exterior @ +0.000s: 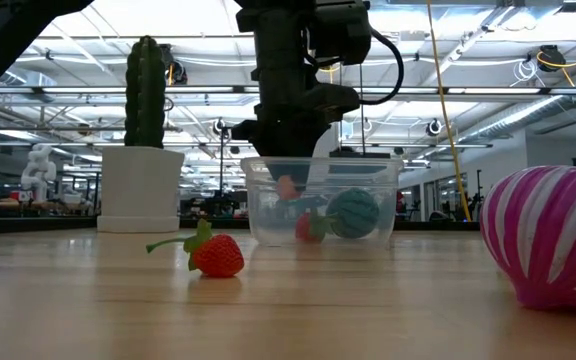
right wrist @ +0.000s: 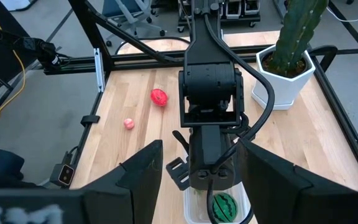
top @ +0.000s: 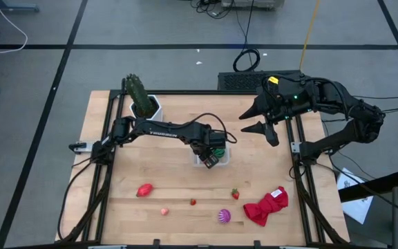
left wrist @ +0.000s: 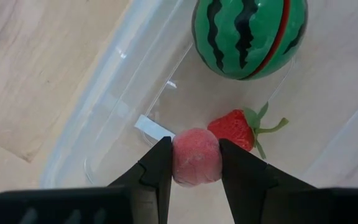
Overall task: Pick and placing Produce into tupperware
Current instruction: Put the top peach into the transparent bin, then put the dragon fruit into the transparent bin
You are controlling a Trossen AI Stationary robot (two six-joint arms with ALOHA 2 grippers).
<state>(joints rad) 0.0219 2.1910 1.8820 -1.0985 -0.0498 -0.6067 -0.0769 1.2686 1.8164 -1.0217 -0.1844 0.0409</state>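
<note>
Left gripper over the tupperware, jaws clamped on a pink piece.

From my station, reading left to right on the worktop [top: 171, 138]: a red pepper-like piece [top: 144, 189] lies near the front left, with a pink bit [top: 164, 211] and a small red bit [top: 193, 202] further along the front. At centre the left gripper [left wrist: 196, 163] hangs inside the clear tupperware [top: 200, 160], jaws clenched on a pink produce piece [left wrist: 196, 156]; beneath it in the tub lie a green striped ball [left wrist: 249, 37] and a strawberry [left wrist: 234, 129]. Right of the tub I see another strawberry [top: 235, 194], a purple striped piece [top: 224, 216] and a red cloth [top: 266, 206]. The right gripper [top: 263, 123] waits above the far right of the worktop, jaws released and holding nothing.
</note>
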